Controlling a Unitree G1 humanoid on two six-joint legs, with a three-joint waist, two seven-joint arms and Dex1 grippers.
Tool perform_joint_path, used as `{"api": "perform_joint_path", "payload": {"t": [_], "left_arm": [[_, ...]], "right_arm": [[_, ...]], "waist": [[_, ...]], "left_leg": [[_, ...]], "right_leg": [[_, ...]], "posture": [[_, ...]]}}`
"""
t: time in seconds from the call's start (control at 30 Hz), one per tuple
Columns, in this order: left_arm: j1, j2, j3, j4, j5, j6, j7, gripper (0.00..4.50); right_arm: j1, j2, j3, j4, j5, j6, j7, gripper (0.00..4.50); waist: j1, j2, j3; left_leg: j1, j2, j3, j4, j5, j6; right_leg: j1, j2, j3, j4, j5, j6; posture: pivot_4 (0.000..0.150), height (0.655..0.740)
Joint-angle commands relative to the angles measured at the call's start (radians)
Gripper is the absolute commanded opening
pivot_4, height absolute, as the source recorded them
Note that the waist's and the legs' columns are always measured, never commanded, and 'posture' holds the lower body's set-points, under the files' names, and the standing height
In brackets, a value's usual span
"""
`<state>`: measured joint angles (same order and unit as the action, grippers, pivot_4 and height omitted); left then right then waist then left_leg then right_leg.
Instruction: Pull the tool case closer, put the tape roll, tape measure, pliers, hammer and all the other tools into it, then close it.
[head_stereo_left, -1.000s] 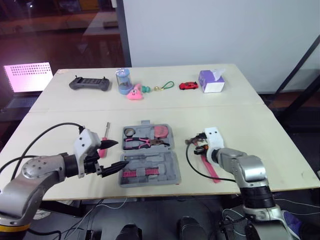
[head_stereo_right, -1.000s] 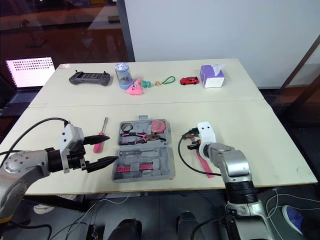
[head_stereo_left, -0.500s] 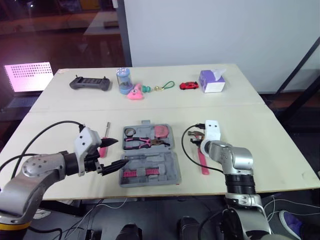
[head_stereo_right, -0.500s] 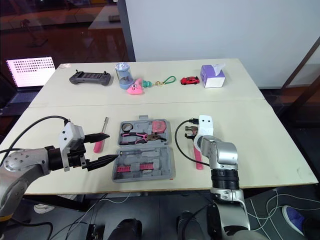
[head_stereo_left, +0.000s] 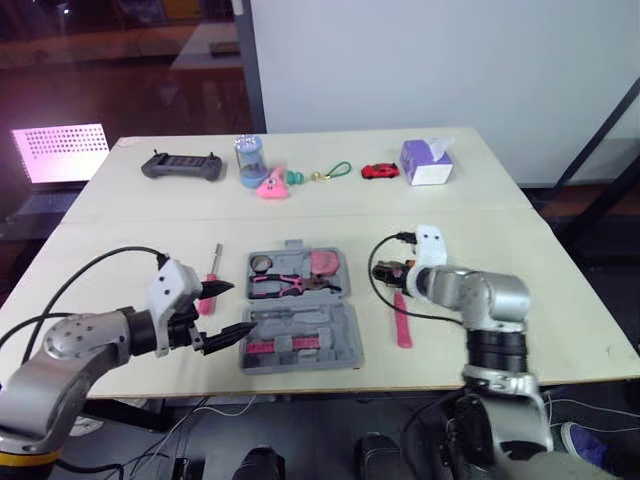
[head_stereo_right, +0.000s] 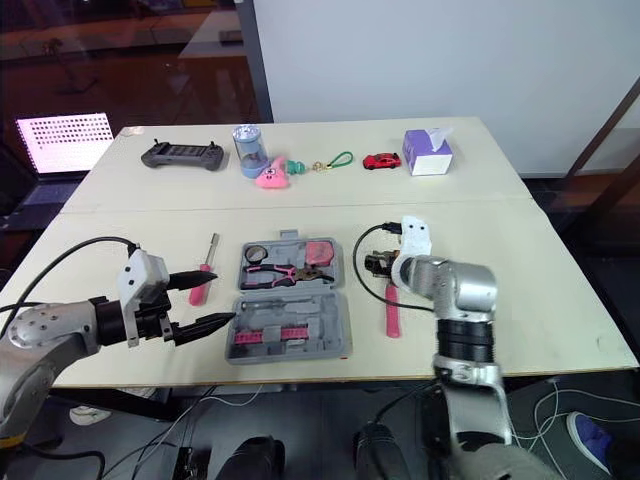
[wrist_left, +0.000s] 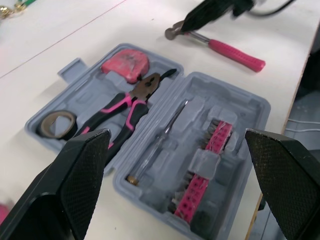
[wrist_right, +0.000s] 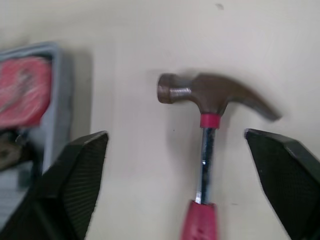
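Pliers (wrist_left: 127, 107), tape roll (wrist_left: 57, 125) and tape measure (wrist_left: 125, 65) sit in the tool case (wrist_left: 250, 107). The hammer (wrist_right: 212, 95) lies ungrasped beneath the wide-open right gripper (wrist_right: 176, 135); stowing it and closing the case remain.

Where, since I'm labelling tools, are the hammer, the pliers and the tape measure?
hammer (wrist_right: 205, 160), right wrist view, steel shaft.
pliers (wrist_left: 141, 93), left wrist view, the joint.
tape measure (wrist_left: 127, 64), left wrist view, pink casing.

The pale cream bench (head_stereo_left: 560, 300) is lit evenly from above, with soft shadows. Ahead of the right claw (wrist_right: 176, 134), the pink-handled steel hammer (wrist_right: 210, 100) is blurred. Far beyond the left claw (head_stereo_left: 242, 308), a pink perforated panel (head_stereo_left: 58, 152) glows.
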<state>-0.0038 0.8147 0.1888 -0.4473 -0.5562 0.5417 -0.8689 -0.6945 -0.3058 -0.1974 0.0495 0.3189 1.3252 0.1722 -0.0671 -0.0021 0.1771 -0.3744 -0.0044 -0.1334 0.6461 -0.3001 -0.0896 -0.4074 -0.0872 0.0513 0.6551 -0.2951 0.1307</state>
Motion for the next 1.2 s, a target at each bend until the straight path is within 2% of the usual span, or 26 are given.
{"api": "perform_joint_path", "payload": {"t": [0.03,0.07,0.1,0.17,0.27,0.33,0.43,0.53,0.63,0.73,0.93,1.17,1.2], "left_arm": [[0.01,-0.007,0.043,-0.03,0.0,-0.026,0.013,4.5],[0.012,-0.008,0.043,-0.03,0.001,-0.028,0.015,4.5],[0.016,-0.012,0.044,-0.031,0.002,-0.031,0.017,4.5],[0.023,-0.021,0.04,-0.034,0.006,-0.035,0.025,4.5],[0.033,-0.043,0.049,-0.052,-0.021,-0.034,0.029,4.5],[0.037,-0.053,0.056,-0.06,-0.024,-0.039,0.036,4.5],[0.054,-0.065,0.059,-0.074,-0.019,-0.043,0.045,4.5],[0.075,-0.072,0.058,-0.088,-0.013,-0.046,0.051,4.5],[0.084,-0.072,0.065,-0.095,-0.014,-0.045,0.056,4.5],[0.091,-0.07,0.074,-0.105,-0.018,-0.041,0.061,4.5],[0.104,-0.069,0.081,-0.122,-0.022,-0.037,0.073,4.5],[0.12,-0.069,0.098,-0.149,-0.029,-0.028,0.088,4.5],[0.125,-0.069,0.101,-0.154,-0.031,-0.027,0.091,4.5]], "right_arm": [[-0.082,-0.151,0.112,-0.019,0.079,0.005,0.225,4.44],[-0.093,-0.177,0.134,-0.008,0.09,-0.001,0.265,4.44],[-0.088,-0.232,0.202,-0.007,0.051,-0.125,0.341,4.44],[-0.057,-0.384,0.409,0.011,-0.135,-0.505,0.502,4.44],[-0.119,-0.492,0.563,0.173,-0.221,-0.751,0.778,4.44],[-0.176,-0.517,0.641,0.281,-0.321,-0.961,0.859,4.44],[-0.287,-0.515,0.761,0.487,-0.495,-1.392,0.923,4.44],[-0.398,-0.472,0.846,0.696,-0.631,-1.757,0.916,4.44],[-0.487,-0.43,0.913,0.856,-0.76,-1.982,0.86,4.44],[-0.55,-0.386,0.975,0.974,-0.883,-2.151,0.787,4.44],[-0.599,-0.303,1.044,1.111,-1.029,-2.286,0.7,4.44],[-0.631,-0.226,1.113,1.197,-1.184,-2.284,0.572,4.44],[-0.634,-0.211,1.123,1.207,-1.204,-2.275,0.549,4.2]], "waist": [[-0.002,0.0,0.0],[-0.005,0.0,0.0],[-0.007,0.0,0.0],[-0.005,0.0,0.0],[-0.003,-0.001,0.001],[-0.003,-0.001,0.001],[-0.007,0.0,0.002],[-0.008,0.0,0.002],[-0.005,-0.001,0.002],[-0.002,-0.001,0.002],[-0.004,-0.001,0.002],[-0.005,0.0,0.002],[-0.006,0.0,0.002]], "left_leg": [[0.0,0.0,0.0,0.0,0.0,0.0],[0.0,0.0,0.0,0.0,0.0,0.0],[0.001,0.0,0.0,-0.001,0.0,0.001],[0.001,0.001,0.0,0.0,-0.001,0.002],[0.0,0.001,0.002,0.0,-0.001,0.002],[0.0,0.001,0.002,0.001,-0.001,0.002],[0.0,0.001,0.002,0.001,-0.001,0.002],[0.001,0.001,0.003,0.0,-0.001,0.002],[0.0,0.001,0.003,0.0,0.001,-0.001],[0.0,0.001,0.003,0.0,0.003,-0.006],[0.0,0.001,0.003,0.0,0.004,-0.007],[0.0,0.001,0.002,0.0,0.004,-0.008],[0.0,0.001,0.002,0.0,0.004,-0.008]], "right_leg": [[0.0,0.0,0.0,0.0,0.0,0.0],[0.0,0.0,0.0,0.0,0.0,0.0],[0.0,0.001,0.0,0.0,0.0,0.0],[0.0,0.002,0.0,0.0,0.0,0.0],[0.0,0.0,0.0,-0.002,0.0,0.001],[0.001,0.0,0.0,-0.003,0.0,0.001],[0.0,0.0,0.001,-0.002,0.0,0.001],[-0.001,0.0,0.001,-0.002,0.0,0.001],[0.0,0.0,0.001,-0.003,0.0,0.001],[0.0,0.0,0.001,-0.003,0.0,0.001],[-0.001,0.0,0.001,-0.002,0.0,0.001],[-0.001,0.0,0.001,-0.001,0.0,0.001],[-0.001,0.0,0.001,-0.001,0.0,0.001]], "posture": [[0.15,0.74],[0.15,0.74],[0.15,0.74],[0.15,0.74],[0.15,0.74],[0.15,0.74],[0.15,0.74],[0.15,0.74],[0.15,0.74],[0.15,0.74],[0.15,0.74],[0.15,0.74],[0.15,0.74]]}}
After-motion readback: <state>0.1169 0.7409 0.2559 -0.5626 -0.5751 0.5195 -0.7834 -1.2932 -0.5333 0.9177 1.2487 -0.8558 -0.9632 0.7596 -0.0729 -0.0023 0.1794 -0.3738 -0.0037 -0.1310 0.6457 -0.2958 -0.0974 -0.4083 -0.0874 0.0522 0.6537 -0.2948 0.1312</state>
